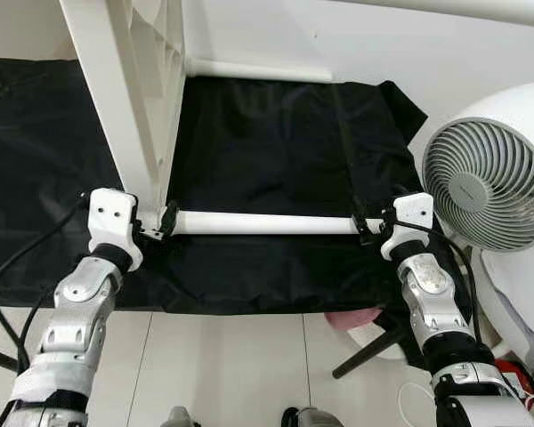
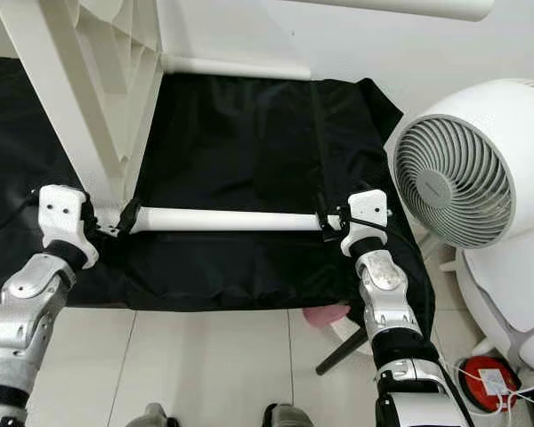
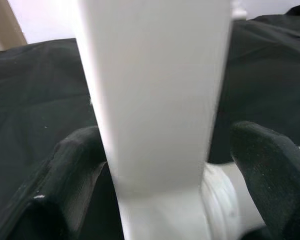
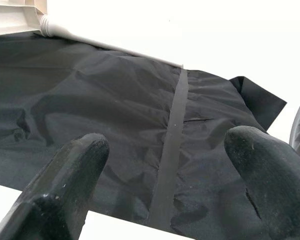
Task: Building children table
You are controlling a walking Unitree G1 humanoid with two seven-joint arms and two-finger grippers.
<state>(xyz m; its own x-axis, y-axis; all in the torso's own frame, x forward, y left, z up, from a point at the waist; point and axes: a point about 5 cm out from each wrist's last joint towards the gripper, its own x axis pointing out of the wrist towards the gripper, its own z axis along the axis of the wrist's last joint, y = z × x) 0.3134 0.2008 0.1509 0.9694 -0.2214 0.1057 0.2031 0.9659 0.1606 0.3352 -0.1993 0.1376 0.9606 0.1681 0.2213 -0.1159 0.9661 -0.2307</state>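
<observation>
White tube (image 1: 262,222): lies level over the black sheet (image 1: 276,142), between both claws.
Left claw (image 1: 157,224): fingers spread round the frame's leg, where it meets the tube.
Right claw (image 1: 370,223): at the other end; fingers apart, grip probably loose.
Handling: stiff, light, smooth plastic; hold near ends.
Fan (image 1: 489,182): no readable writing.

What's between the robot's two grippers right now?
A white tube spans from left gripper to right gripper, above black cloth, in both eye views.
</observation>
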